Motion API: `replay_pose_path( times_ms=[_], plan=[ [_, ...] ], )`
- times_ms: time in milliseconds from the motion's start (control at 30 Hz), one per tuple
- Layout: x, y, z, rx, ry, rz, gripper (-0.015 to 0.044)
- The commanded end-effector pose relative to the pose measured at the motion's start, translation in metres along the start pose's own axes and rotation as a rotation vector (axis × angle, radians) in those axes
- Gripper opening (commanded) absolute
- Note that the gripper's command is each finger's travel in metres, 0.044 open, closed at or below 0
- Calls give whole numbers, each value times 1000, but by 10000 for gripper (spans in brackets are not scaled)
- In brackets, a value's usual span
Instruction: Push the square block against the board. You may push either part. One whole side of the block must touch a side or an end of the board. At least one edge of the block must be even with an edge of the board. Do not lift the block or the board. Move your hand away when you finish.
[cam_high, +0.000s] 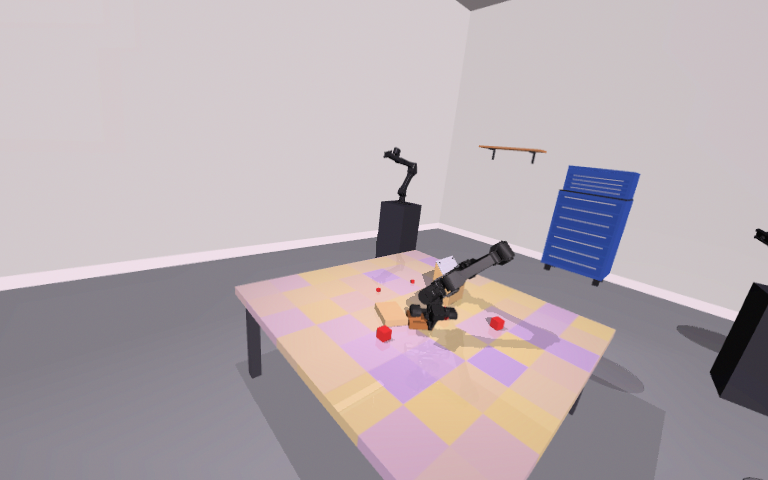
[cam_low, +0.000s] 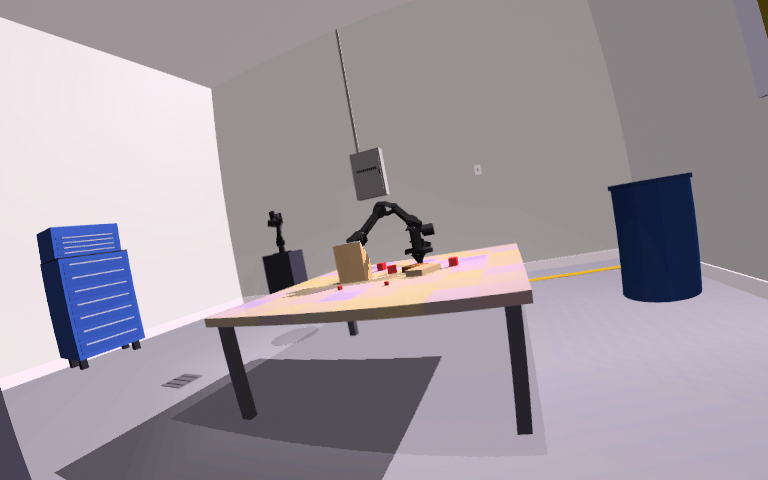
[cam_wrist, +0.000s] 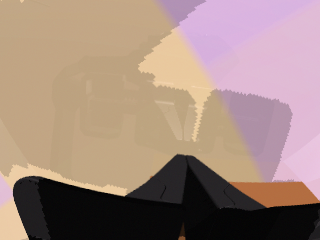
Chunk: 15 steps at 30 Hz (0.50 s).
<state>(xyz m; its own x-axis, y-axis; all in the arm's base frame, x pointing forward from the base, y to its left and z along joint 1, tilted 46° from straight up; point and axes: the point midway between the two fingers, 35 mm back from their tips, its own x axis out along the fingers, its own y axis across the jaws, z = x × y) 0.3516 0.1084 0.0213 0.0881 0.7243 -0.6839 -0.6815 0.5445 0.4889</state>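
The orange-brown square block (cam_high: 417, 323) (cam_wrist: 282, 192) lies flat on the table, close to the right side of the light tan board (cam_high: 390, 312) (cam_low: 424, 271) in the top view. I cannot tell whether their sides touch or whether any edges are even. My gripper (cam_high: 431, 328) (cam_low: 419, 262) (cam_wrist: 183, 163) is shut and holds nothing. It points down, with its tip low at the block's right side in the top view; contact is unclear. The fingers hide much of the block in the wrist view. The arm covers part of the block's top in the top view.
A red cube (cam_high: 384, 333) (cam_low: 453, 261) sits near the board and block. Another red cube (cam_high: 496, 323) stands farther right in the top view. Two tiny red cubes (cam_high: 378, 289) (cam_high: 412, 281) lie behind the board. A tall tan box (cam_low: 351, 263) stands near the arm.
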Motion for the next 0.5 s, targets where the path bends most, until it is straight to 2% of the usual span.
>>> replay_pose_path(
  times_ms=[0, 467],
  plan=[
    [2, 1, -9, 5, 10, 2, 0],
    [2, -2, -24, 5, 11, 1, 0]
  ],
)
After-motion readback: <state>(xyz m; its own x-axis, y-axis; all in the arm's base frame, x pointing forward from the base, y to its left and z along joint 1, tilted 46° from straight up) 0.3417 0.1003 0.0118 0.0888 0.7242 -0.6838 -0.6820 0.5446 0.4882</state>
